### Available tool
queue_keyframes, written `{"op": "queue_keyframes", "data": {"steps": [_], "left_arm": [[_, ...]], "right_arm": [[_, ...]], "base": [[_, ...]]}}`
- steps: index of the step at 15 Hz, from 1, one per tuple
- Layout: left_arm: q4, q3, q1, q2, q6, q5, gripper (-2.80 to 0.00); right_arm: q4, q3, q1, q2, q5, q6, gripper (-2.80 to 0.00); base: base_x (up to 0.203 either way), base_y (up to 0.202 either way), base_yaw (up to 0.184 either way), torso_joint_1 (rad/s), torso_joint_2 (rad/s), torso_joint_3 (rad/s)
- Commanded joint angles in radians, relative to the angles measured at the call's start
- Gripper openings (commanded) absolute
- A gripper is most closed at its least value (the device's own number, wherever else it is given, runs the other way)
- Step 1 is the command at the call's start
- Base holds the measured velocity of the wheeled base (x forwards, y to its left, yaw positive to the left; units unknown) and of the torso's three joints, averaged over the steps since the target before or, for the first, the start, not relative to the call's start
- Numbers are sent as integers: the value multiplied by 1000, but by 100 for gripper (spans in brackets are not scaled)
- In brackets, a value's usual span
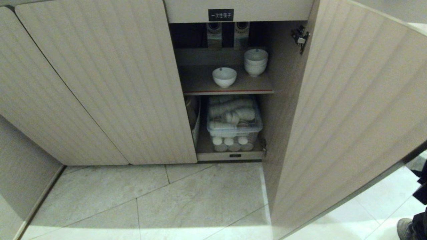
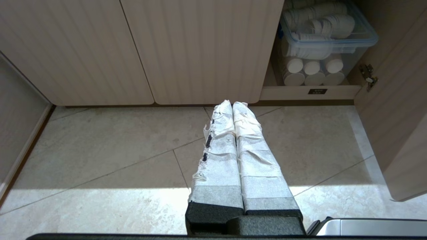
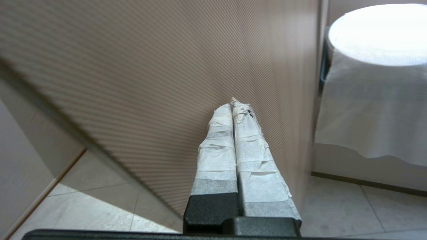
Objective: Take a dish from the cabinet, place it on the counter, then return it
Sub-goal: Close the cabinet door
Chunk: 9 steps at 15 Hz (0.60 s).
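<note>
The dish (image 1: 224, 77), a small white bowl, stands on the red-edged upper shelf of the open cabinet (image 1: 203, 85), under the black label. Neither arm shows in the head view. In the left wrist view my left gripper (image 2: 232, 104) hangs shut and empty over the floor tiles, in front of the closed door beside the opening. In the right wrist view my right gripper (image 3: 233, 103) is shut and empty, its tips close to the ribbed face of the open cabinet door (image 3: 160, 76). The counter is out of view.
A stack of white bowls (image 1: 256, 61) stands behind the dish to the right. A clear lidded box of white cups (image 1: 233, 118) fills the lower shelf. The open door (image 1: 350, 110) stands out on the right. A cloth-draped white surface (image 3: 377, 83) lies past the door. A person's shoe (image 1: 408, 228) shows at bottom right.
</note>
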State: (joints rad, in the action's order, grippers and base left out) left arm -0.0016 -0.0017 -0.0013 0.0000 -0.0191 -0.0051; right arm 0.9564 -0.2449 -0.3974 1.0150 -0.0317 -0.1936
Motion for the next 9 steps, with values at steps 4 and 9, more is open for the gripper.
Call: {"op": "queue_keyframes", "data": {"steps": [4,9], "left_arm": [[0,0,0,0,-1,-1,-280],[0,0,0,0,-1,-1,-280]], "right_arm": [[94,-2,-55,107,1,-3,-280],[139,-69,-100,199,2,-1,-280]], "base": [[0,0,0,0,0,0],[0,0,0,0,0,0]]}}
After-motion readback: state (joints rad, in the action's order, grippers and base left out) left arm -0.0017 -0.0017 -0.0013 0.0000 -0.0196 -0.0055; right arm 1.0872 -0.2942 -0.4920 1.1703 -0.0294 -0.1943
